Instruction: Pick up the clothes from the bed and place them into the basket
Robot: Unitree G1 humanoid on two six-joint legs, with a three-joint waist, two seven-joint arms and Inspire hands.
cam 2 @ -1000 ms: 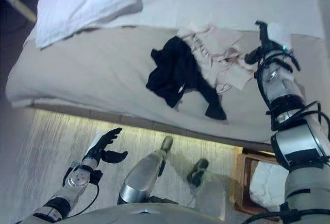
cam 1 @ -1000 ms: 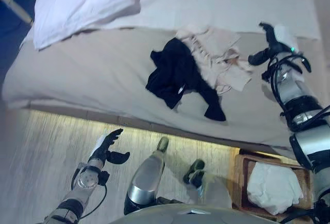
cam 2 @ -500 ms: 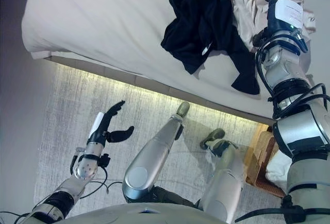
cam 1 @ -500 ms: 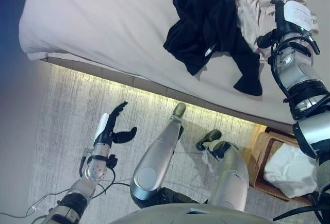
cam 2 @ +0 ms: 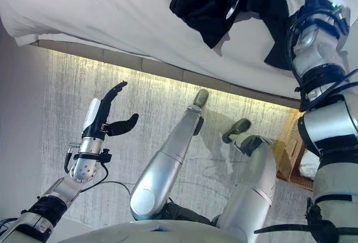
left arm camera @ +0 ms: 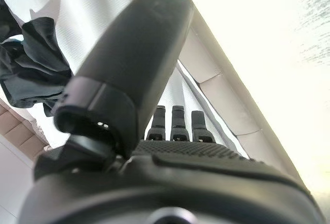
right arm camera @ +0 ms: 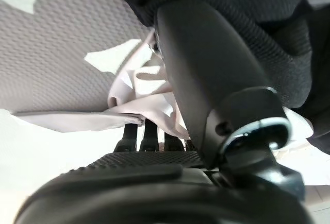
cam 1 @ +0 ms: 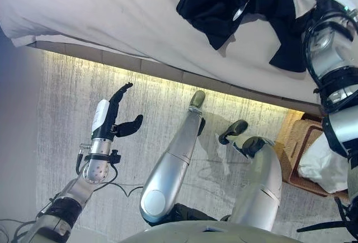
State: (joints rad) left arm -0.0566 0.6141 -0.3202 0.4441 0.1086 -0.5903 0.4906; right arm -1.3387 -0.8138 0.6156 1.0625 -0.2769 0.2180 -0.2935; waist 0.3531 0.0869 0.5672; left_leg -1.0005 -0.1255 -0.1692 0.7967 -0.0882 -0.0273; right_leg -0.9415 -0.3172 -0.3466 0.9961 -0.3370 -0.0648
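From the head, the left hand [cam 1: 107, 125] hangs over the floor, fingers spread, far from the black garment [cam 1: 235, 3] on the bed [cam 1: 112, 14]. One basket [cam 1: 296, 148] holds white cloth.

Right wrist: the right hand [right arm camera: 154, 177] shows fingers reaching under one pale garment [right arm camera: 139, 98]; grip unclear, and it may snag both garments.

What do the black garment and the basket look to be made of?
Black garment: soft matte cloth, probably a knit; it lies in limp crumpled folds on the bed. Basket: seemingly woven wicker or rattan, tan, with a ribbed weave on its wall.
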